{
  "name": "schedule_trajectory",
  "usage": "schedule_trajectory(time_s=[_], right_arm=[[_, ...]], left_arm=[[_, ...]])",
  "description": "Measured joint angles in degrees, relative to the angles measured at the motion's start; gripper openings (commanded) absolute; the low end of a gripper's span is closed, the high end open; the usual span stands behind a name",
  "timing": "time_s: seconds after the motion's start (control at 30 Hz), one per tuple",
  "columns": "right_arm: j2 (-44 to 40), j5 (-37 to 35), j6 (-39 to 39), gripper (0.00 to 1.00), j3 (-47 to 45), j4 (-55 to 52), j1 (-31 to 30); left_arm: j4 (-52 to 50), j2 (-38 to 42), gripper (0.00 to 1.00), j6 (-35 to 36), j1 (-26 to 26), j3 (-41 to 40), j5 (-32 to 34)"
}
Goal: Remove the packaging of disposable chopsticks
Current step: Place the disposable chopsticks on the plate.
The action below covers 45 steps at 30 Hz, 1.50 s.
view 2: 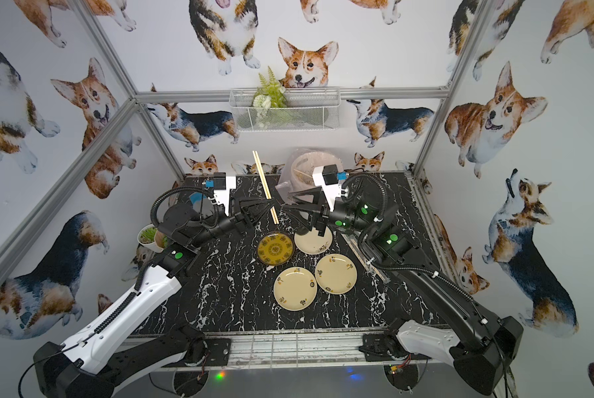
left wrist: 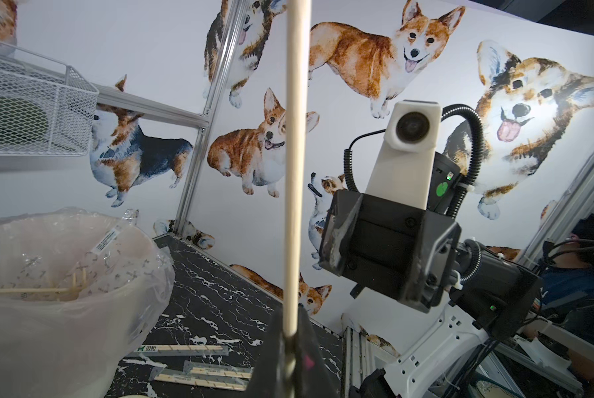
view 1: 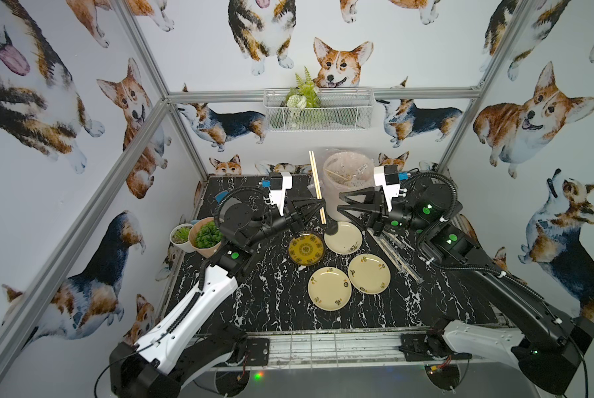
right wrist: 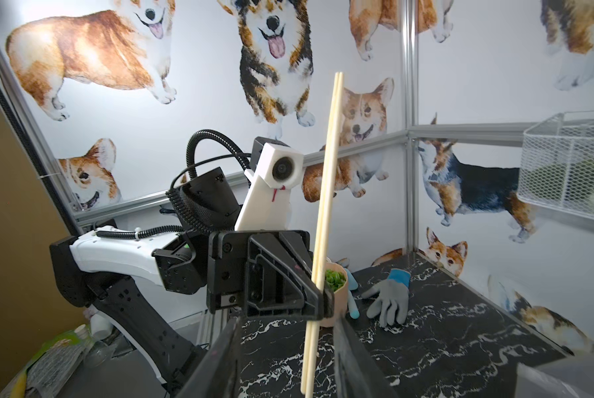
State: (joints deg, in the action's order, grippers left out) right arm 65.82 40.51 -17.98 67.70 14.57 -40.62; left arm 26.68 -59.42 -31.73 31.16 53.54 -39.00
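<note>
A bare pair of disposable chopsticks [view 1: 317, 186] stands tilted above the table's back middle, and my left gripper [view 1: 318, 206] is shut on its lower part. The same sticks [left wrist: 294, 172] rise from the closed jaws of the left gripper [left wrist: 290, 330]. My right gripper [view 1: 339, 202] hangs open and empty just right of them. In the right wrist view the chopsticks' [right wrist: 325, 213] lower end shows between the right gripper's [right wrist: 286, 318] spread jaws without touching. Several pairs still in clear packaging [view 1: 397, 253] lie on the table under the right arm, and that packaging [left wrist: 185, 349] also shows in the left wrist view.
A lined bin [view 1: 349, 179] at the back holds wrappers and loose sticks. Several plates [view 1: 329, 288] lie mid-table, one dark patterned plate [view 1: 306, 248] below the left gripper. Two potted plants [view 1: 199, 237] stand at the left. A grey glove [right wrist: 388, 303] lies near them. A wire basket [view 1: 318, 108] hangs on the back wall.
</note>
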Motion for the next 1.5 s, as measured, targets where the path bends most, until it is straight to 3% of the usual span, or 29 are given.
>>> schedule_trajectory(time_s=[0.07,0.17,0.2,0.9,1.5], right_arm=[[1.79,0.00,-0.42,0.37,1.05,0.63,-0.76],[3.23,0.11,-1.36,0.21,1.95,1.18,-1.60],[3.67,0.07,-1.33,0.20,2.29,1.38,-1.81],[6.47,-1.25,0.42,0.22,6.08,-3.78,-2.62],[8.09,4.48,0.94,0.17,7.78,-7.34,-2.62]], left_arm=[[1.01,0.00,0.00,-0.09,0.00,-0.46,-0.72],[2.03,0.00,0.00,-0.42,0.17,-1.14,-1.81],[2.12,0.00,0.00,-0.39,0.26,-1.25,-1.97],[0.31,1.31,0.00,2.16,0.37,-1.68,-4.72],[-0.92,0.92,0.00,2.12,0.37,-1.27,-7.58]])
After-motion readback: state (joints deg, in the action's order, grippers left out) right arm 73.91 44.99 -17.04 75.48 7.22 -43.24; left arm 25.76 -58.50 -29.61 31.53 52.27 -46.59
